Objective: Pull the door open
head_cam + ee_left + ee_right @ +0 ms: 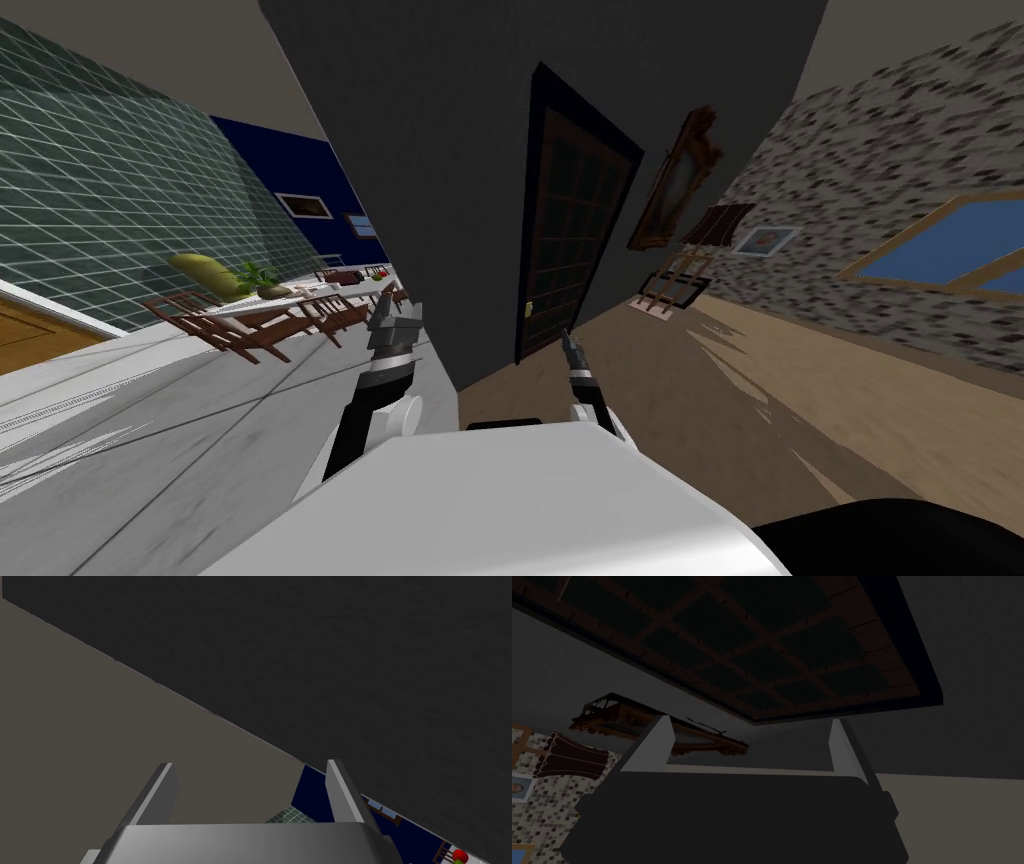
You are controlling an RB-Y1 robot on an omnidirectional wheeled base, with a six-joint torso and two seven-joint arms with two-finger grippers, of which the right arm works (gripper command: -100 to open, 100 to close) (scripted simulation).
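Right pincer [571,343] wide, empty, near dark panelled door [575,225], apart from yellow handle [528,309]; left pincer [399,314] wide, empty.

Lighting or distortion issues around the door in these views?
Head view: rolled, walls splayed; door dark on a dark grey wall, its small pale handle stands out. Right wrist view: very dim, door's panes barely distinct. Left wrist view: dark grey wall, no glare.

dark panelled door [570,235] with small yellowish handle [528,309], shut in dark wall [440,150]
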